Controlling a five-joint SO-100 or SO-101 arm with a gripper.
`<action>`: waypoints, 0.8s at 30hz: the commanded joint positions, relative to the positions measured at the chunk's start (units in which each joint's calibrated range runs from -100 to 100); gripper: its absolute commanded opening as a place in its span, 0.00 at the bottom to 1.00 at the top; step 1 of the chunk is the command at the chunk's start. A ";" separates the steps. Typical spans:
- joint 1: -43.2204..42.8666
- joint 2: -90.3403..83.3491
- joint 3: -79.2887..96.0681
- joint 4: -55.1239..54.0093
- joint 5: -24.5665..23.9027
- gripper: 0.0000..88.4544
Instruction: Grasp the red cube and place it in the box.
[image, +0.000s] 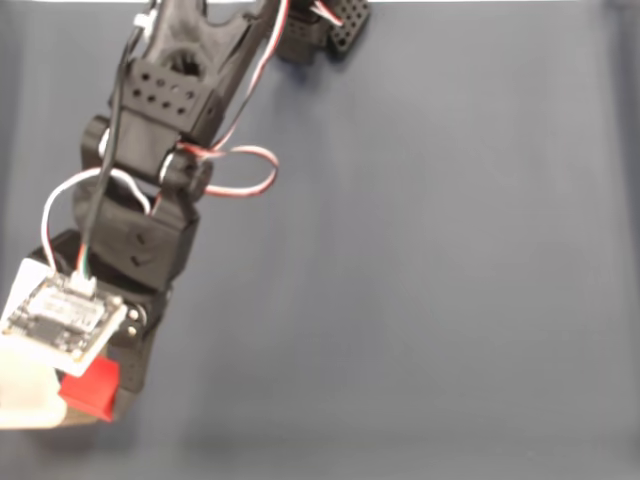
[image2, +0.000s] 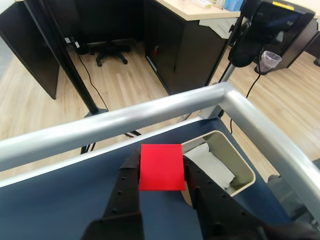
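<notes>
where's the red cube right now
The red cube is held between the gripper fingers, centre of the wrist view, just left of the box; bottom-left in the fixed view.

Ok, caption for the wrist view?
Gripper holds the red cube beside the box at the table corner.

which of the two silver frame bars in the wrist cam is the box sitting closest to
The box sits closest to the right-hand bar, which slants down along the table's right edge. The long bar crosses behind the claw and red cube.

Box (image: 25, 395) cut by left edge, arm-covered.
</notes>
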 joint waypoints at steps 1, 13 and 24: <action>1.22 -0.68 -3.45 -1.56 -0.15 0.02; 3.85 4.08 -8.20 -2.13 -0.49 0.02; 6.41 6.42 -10.66 -2.38 -0.54 0.02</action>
